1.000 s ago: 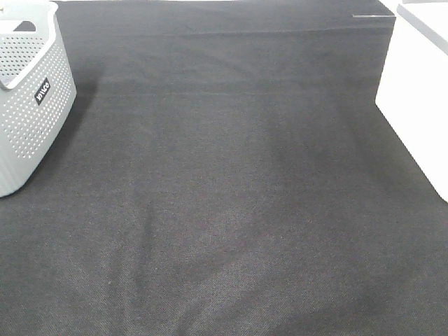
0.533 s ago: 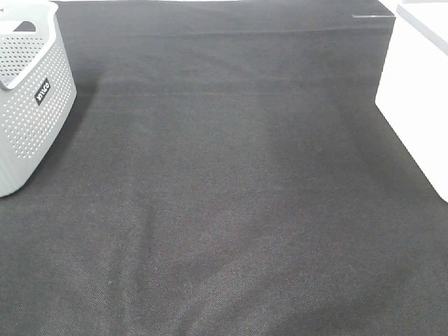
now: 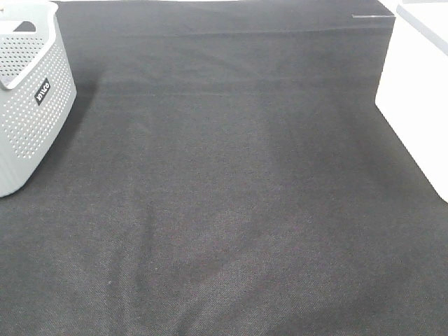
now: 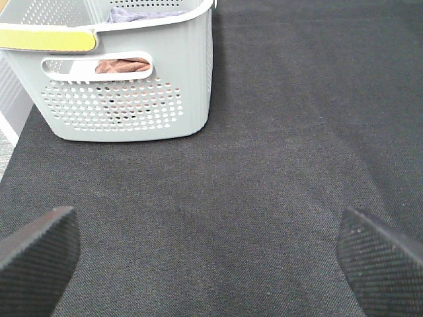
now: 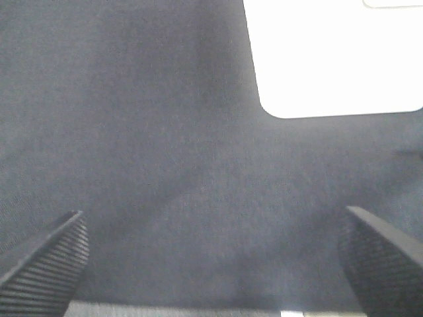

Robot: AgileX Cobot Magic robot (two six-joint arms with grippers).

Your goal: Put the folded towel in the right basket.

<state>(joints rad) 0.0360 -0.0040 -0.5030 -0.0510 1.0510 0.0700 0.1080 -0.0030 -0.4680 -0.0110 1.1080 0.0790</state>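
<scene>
No folded towel lies on the black cloth (image 3: 231, 182). A white basket (image 3: 418, 91) stands at the right edge of the high view and also shows in the right wrist view (image 5: 330, 56). A grey perforated basket (image 3: 28, 91) stands at the left; in the left wrist view (image 4: 125, 79) brownish and bluish cloth shows inside it. My left gripper (image 4: 211, 264) is open and empty, facing the grey basket. My right gripper (image 5: 211, 264) is open and empty over the cloth near the white basket. Neither gripper shows in the high view.
The black cloth covers the whole table. A pale strip (image 4: 8, 129) runs beside the grey basket in the left wrist view. The table's front edge (image 5: 172, 310) shows in the right wrist view.
</scene>
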